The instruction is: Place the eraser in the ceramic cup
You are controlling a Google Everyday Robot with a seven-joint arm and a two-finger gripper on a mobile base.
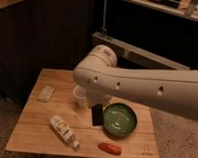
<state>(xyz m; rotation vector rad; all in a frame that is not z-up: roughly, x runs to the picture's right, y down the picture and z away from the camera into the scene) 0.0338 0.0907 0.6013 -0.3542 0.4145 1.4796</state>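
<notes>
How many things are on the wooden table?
5: whitish block at left, ceramic cup under the arm, green bowl at right, bottle and red thing in front. The gripper hangs beside the bowl. The arm may hide more.

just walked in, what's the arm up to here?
One robot arm reaches in from the right over the wooden table. Its gripper hangs low between the ceramic cup and the green bowl, just right of the cup. A pale flat block, possibly the eraser, lies near the table's left edge, untouched. Whether the gripper holds anything is unclear. A white bottle and a red object lie along the front.
</notes>
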